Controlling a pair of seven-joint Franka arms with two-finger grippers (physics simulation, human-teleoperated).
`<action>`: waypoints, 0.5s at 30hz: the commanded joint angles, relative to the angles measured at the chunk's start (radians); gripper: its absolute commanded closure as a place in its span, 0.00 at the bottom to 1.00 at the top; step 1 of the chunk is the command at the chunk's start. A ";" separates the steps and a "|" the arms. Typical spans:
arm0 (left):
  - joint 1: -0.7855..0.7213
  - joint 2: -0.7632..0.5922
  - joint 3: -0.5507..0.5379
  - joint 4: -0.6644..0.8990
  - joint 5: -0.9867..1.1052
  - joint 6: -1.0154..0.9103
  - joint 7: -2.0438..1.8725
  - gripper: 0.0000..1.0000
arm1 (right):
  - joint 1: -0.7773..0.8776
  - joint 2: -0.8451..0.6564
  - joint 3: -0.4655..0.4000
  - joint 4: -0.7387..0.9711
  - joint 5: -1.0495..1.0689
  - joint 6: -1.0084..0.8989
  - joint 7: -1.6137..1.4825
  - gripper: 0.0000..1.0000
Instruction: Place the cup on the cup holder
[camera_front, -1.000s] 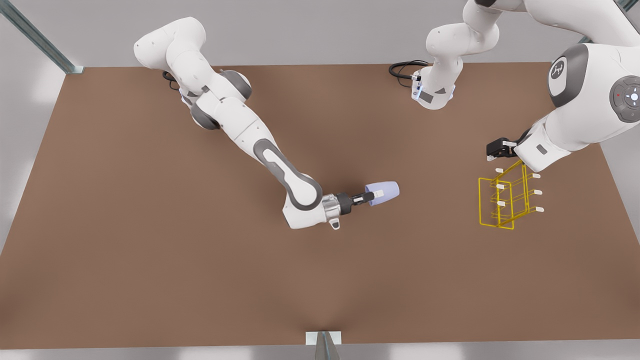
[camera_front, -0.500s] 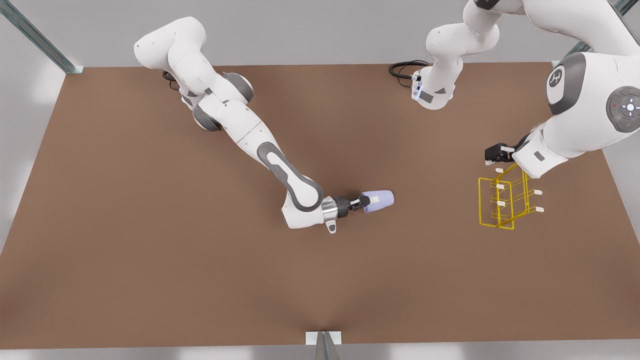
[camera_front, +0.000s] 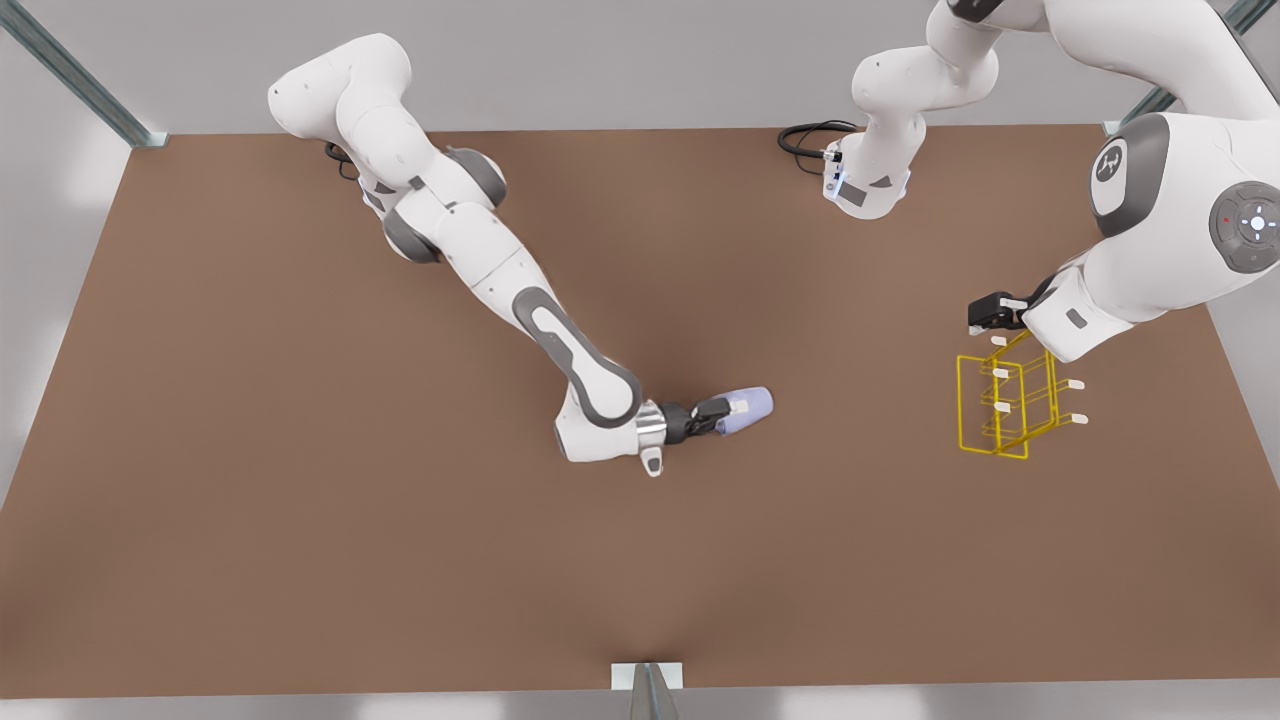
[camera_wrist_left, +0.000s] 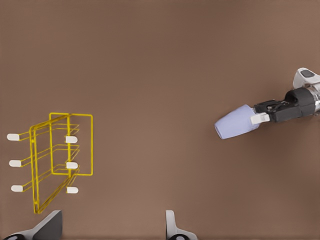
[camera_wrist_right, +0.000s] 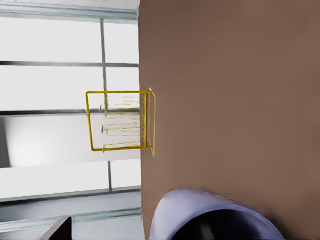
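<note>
Near the middle of the brown table (camera_front: 300, 520), the small lavender-blue tapered cup (camera_front: 748, 408) is held on its side, clamped between the two fingers of the right gripper (camera_front: 722, 413), its mouth turned back toward that arm's wrist and its closed base pointing at the front view's right. From the left wrist view the same cup (camera_wrist_left: 235, 124) shows with one white finger pad pressed against its wall. The thin yellow wire-frame cup holder (camera_front: 1005, 400) with its short white-tipped pegs stands well apart from the cup, toward the front view's right edge of the table.

I judge the step in hand to be lowering the cup to set it down on the table: the cup is gripped but nowhere near the rack. The next move calls for the right gripper to let go of the cup on the table and back off, and the left arm to come over to it; the pegs look short and thin, so the later aim at them would need care.

That right arm stretches out low from the far corner, elbow bent, wrist level with the table. The left gripper (camera_front: 990, 312) hangs just above the holder's far end with its fingers spread apart, holding nothing, its arm waiting.
</note>
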 joint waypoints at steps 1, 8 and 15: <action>-0.002 0.005 -0.002 0.000 -0.001 0.030 -0.001 0.00 | -0.026 -0.010 -0.060 0.000 -0.006 -0.066 -0.063 0.00; -0.081 0.060 -0.034 0.005 0.005 0.142 -0.009 0.00 | -0.253 -0.194 -0.139 -0.061 -0.356 -0.327 -0.052 0.00; -0.369 0.150 -0.029 -0.237 0.045 0.443 -0.395 0.00 | -0.494 -0.844 -0.136 -0.162 -1.530 -0.848 0.312 0.00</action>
